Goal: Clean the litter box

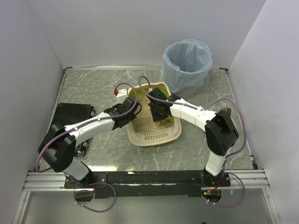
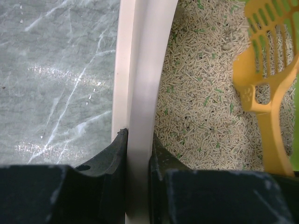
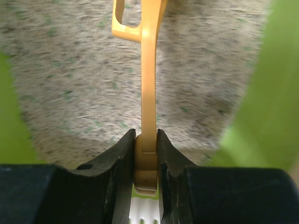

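The litter box [image 1: 155, 136] lies in the middle of the table, cream rim, lime-green inner wall, beige litter [image 2: 205, 98] inside. My left gripper [image 2: 138, 140] is shut on its left rim [image 2: 140, 70], one finger outside, one inside. My right gripper [image 3: 146, 137] is shut on the end of the orange scoop's handle [image 3: 148, 88] and hangs over the litter [image 3: 70, 79]. The scoop's slotted head [image 2: 273, 32] shows at the right of the left wrist view, above the litter. In the top view both grippers meet over the box, left [image 1: 125, 113] and right [image 1: 159, 112].
A grey round bin with a light-blue bag [image 1: 187, 65] stands at the back right, just behind the box. A black flat object [image 1: 72, 114] lies at the left by the left arm. White walls enclose the marbled table [image 1: 93, 88].
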You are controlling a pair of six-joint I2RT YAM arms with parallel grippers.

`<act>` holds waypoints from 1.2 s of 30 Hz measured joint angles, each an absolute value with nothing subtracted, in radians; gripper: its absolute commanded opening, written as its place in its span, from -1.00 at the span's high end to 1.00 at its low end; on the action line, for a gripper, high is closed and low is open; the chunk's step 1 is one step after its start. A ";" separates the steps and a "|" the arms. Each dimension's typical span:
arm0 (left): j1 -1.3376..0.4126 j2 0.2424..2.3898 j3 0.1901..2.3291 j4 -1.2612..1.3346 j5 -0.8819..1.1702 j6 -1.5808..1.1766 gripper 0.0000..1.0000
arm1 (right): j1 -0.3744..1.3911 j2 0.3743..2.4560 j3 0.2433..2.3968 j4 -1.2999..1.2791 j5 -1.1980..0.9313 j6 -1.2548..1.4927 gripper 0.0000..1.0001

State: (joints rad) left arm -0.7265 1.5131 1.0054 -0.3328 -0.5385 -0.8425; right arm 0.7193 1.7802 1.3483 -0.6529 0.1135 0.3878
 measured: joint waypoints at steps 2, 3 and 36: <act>-0.727 1.513 1.005 -0.333 -0.538 -0.842 0.99 | 0.719 1.767 1.326 -0.618 0.080 0.388 1.00; -0.727 1.513 1.005 -0.333 -0.538 -0.843 0.99 | 0.719 1.758 1.314 -0.596 0.057 0.389 1.00; -0.748 1.509 1.007 -0.342 -0.562 -0.819 0.98 | 0.600 1.662 1.040 -0.266 -0.476 0.856 1.00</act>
State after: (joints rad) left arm -0.7483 1.5093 1.0065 -0.3424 -0.5625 -0.8192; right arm 0.6003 1.6623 1.0397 -0.2661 -0.4759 0.8562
